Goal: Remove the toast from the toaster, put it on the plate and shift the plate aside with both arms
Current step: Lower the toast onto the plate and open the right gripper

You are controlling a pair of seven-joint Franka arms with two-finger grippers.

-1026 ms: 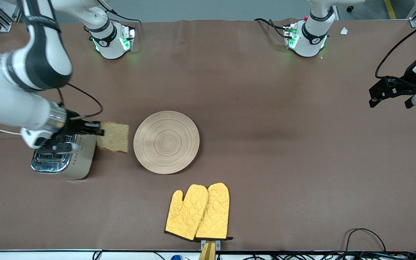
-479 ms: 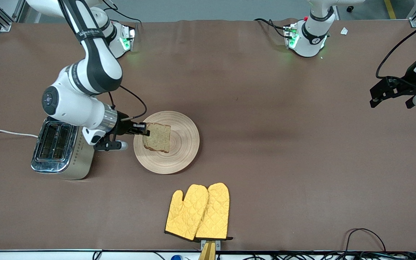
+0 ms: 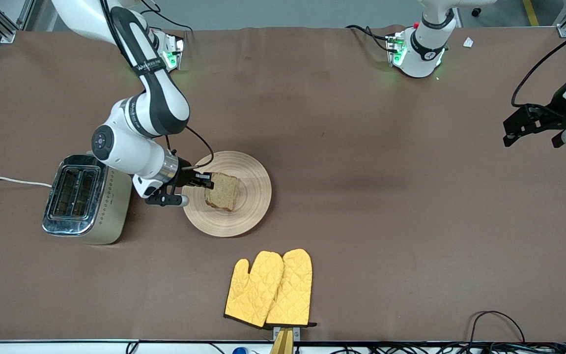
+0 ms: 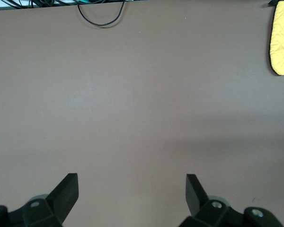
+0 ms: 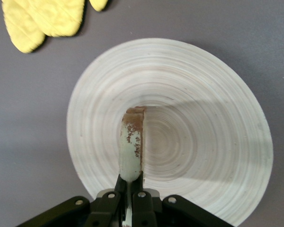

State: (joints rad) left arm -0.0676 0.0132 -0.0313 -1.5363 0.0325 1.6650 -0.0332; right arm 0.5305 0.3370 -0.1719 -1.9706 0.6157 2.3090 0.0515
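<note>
My right hand (image 3: 208,180) grips the toast (image 3: 222,191) by its edge over the plate (image 3: 251,194), while my left hand (image 4: 131,198) waits wide open above the bare surface (image 3: 386,221).

A brown table (image 3: 361,206) carries everything. The plate (image 3: 248,216) lies flat on it, beneath the right arm's end. A silver toaster (image 3: 86,199) stands just beside the plate, toward the right arm's end, with a white cord (image 3: 3,180) trailing off it along the table. A pair of yellow oven mitts (image 3: 269,288) lies nearer the front camera than the plate, close to the table's edge
</note>
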